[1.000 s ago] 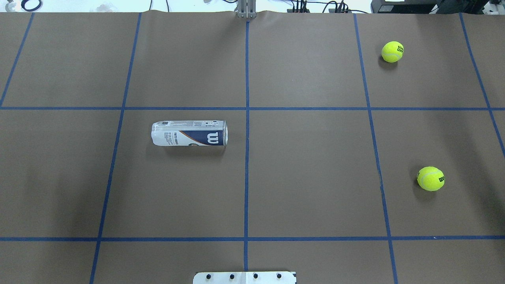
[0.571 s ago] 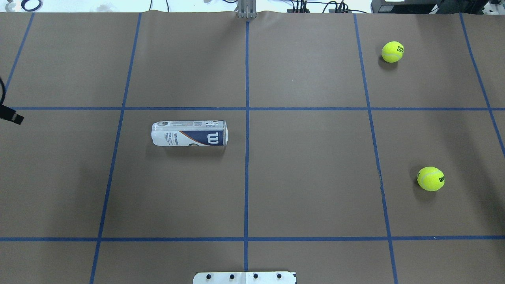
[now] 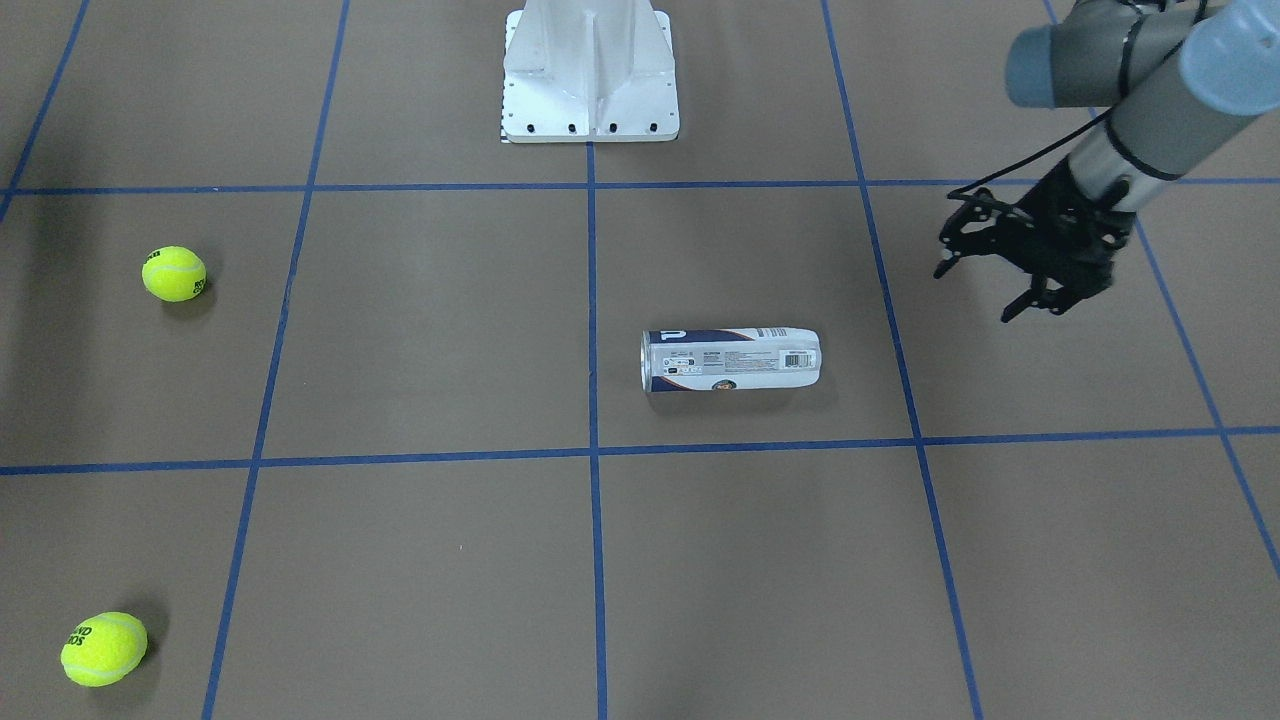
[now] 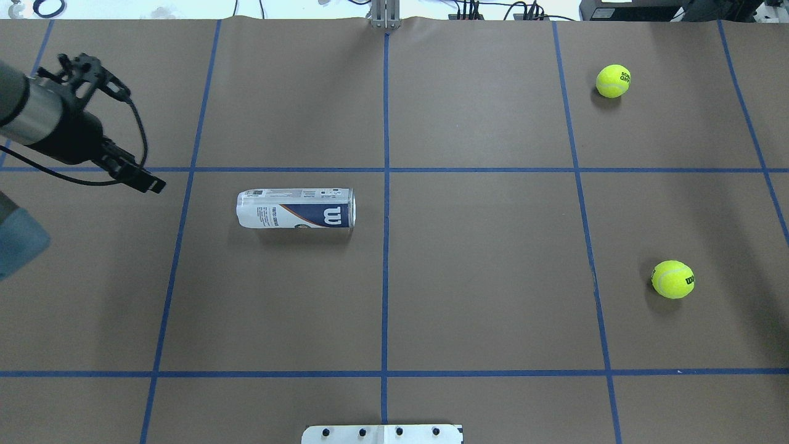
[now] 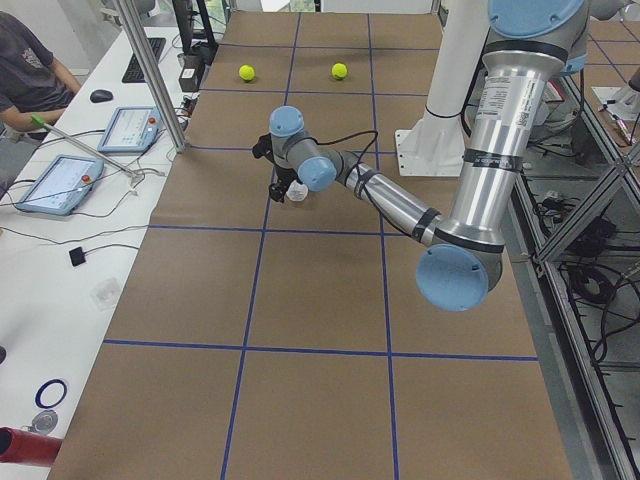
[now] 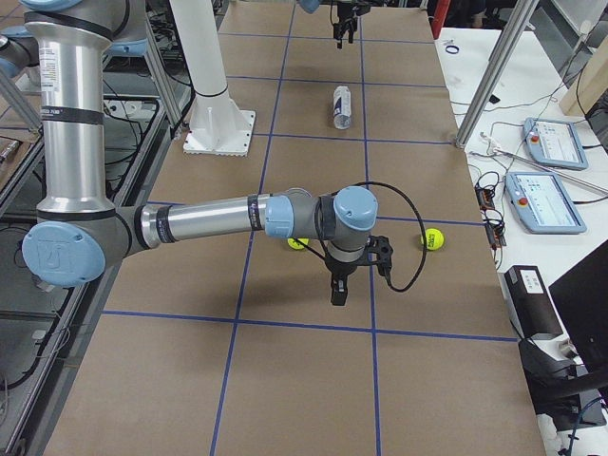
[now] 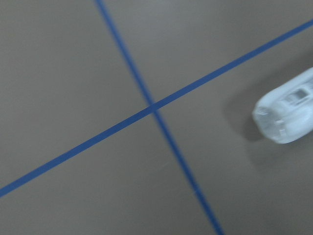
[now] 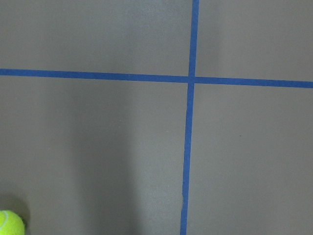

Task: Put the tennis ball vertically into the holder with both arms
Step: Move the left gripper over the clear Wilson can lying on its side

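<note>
The holder [image 4: 296, 208] lies on its side left of the table's centre line, right of it in the front view [image 3: 730, 359] and beyond it in the right side view [image 6: 342, 104]. Its end shows blurred in the left wrist view [image 7: 288, 117]. Two tennis balls lie at the far right [image 4: 613, 81] and near right [image 4: 672, 279]. My left gripper [image 4: 138, 139] hovers open and empty left of the holder, right of it in the front view [image 3: 975, 293]. My right gripper [image 6: 342, 283] shows only in the right side view, near the two balls; I cannot tell whether it is open. One ball's edge [image 8: 10, 224] shows in the right wrist view.
The white pedestal base [image 3: 590, 70] stands at the robot's edge of the table. Blue tape lines [image 4: 386, 185] divide the brown table cover into squares. Operator desks with tablets [image 5: 60, 180] run along the far side.
My left arm has come into the overhead view from the left edge and moved toward the holder. The holder and both balls have not moved.
</note>
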Controlling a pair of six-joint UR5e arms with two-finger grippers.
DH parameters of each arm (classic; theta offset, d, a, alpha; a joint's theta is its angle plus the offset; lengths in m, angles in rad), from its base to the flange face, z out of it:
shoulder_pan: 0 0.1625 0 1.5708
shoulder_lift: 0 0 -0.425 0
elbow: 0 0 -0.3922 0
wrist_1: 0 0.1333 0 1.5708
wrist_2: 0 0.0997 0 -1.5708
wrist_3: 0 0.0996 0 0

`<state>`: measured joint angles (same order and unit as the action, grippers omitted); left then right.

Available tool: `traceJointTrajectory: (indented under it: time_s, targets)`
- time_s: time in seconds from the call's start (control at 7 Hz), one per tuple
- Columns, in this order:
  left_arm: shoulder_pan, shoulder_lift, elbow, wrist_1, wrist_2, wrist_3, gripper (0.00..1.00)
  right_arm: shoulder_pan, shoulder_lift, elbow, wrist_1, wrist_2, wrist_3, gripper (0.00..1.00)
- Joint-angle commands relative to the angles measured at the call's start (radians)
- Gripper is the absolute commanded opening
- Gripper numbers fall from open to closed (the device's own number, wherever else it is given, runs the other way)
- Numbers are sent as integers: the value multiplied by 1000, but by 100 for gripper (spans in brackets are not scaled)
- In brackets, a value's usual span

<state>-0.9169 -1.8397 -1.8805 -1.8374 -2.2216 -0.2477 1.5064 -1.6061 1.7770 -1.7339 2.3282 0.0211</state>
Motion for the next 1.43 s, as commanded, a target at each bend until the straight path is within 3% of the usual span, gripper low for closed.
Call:
traceJointTrajectory:
  time_s: [0.0,0.43,0.71,1.0,1.29]
  targets:
    - [166,-133,33,38,169,127,98,0,2,-1,1,-1,0,99]
    - [243,-346,157,204,174,304,99,0,2,-1,1,-1,-1,99]
    - [251,-523,352,202,189,320,100,0,2,1,1,-1,-1,99]
    - [326,-530,363,204,287,367,100,0,2,1,2,-1,-1,99]
    - [329,-532,383,217,301,516,100,0,2,1,1,-1,-1,99]
